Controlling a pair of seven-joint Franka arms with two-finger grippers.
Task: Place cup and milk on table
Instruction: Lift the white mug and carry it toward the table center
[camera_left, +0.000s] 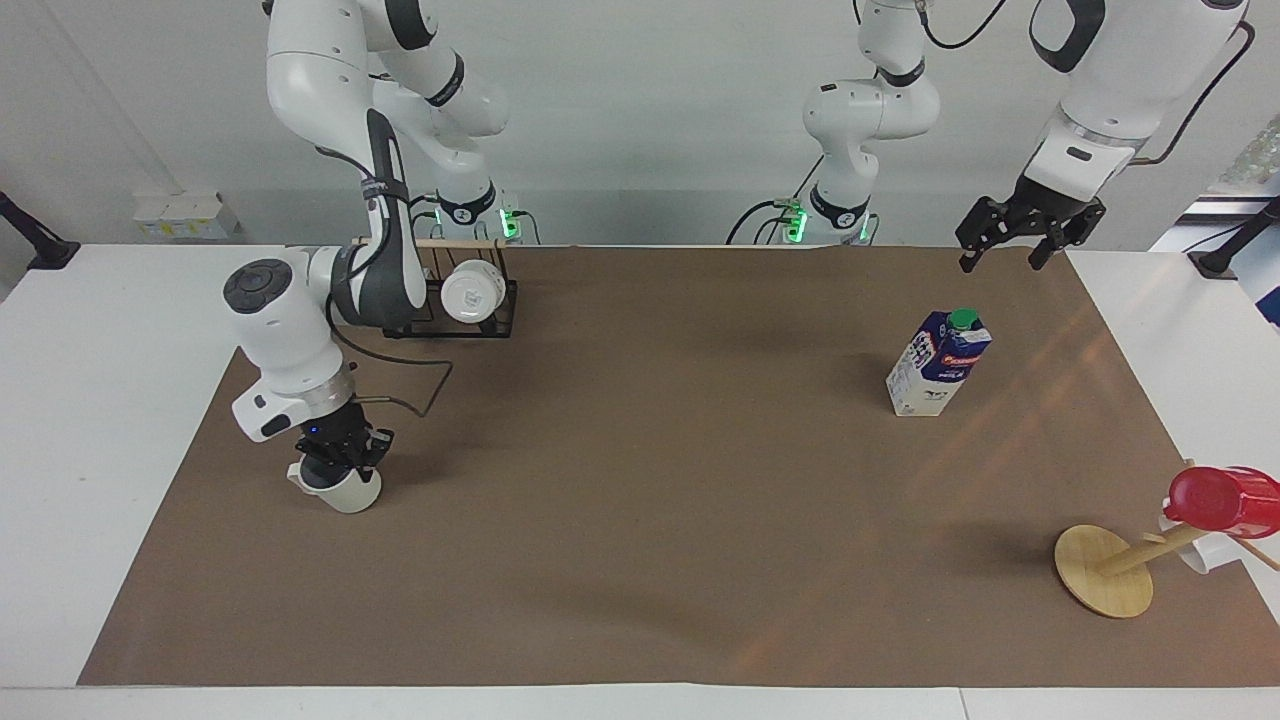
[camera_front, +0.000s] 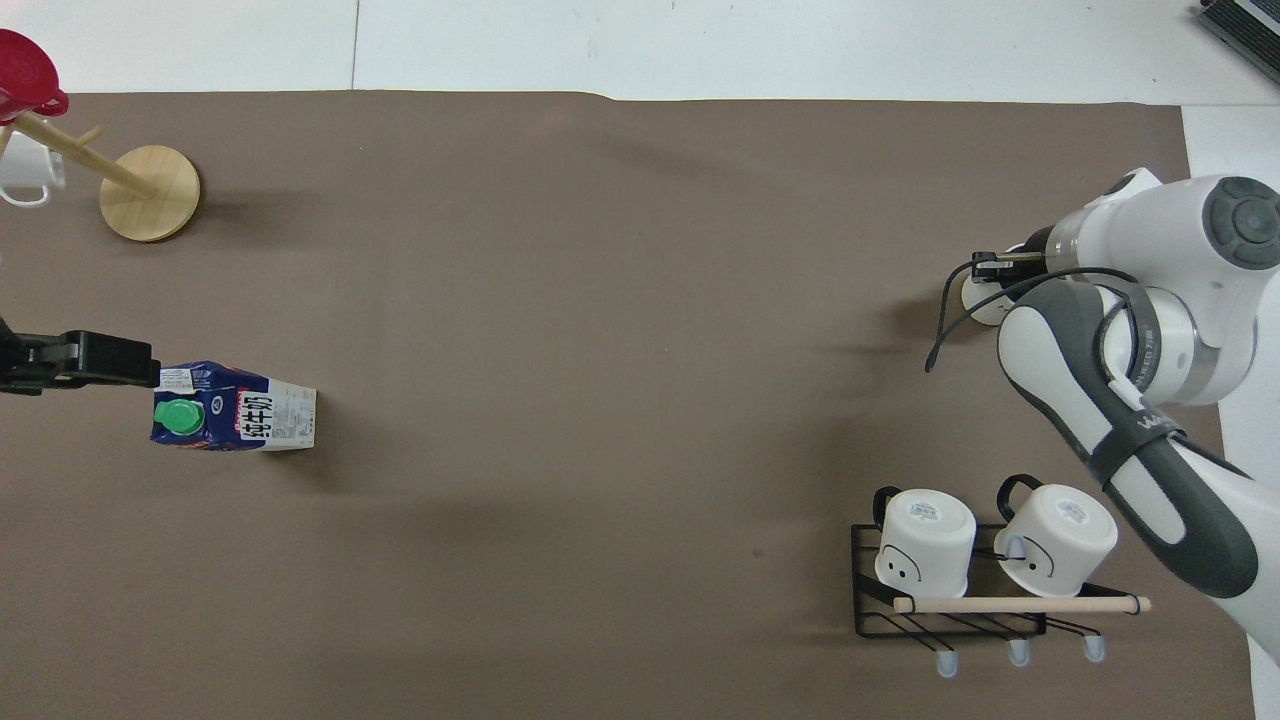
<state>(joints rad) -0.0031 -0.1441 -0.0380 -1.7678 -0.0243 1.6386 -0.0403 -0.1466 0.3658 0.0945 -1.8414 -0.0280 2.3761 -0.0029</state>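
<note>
Cup (camera_left: 345, 492) grasping is the step in hand: the right claw (camera_left: 340, 462) is clamped on its rim, cup on the surface (camera_left: 640, 520) at the right arm's end. Next, lift it straight. The left claw (camera_left: 1018, 238) waits wide above the milk (camera_left: 938, 362).

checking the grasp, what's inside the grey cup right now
The right gripper reaches down into the cup, shut on its rim. The gripper covers the rest of the inside.
</note>
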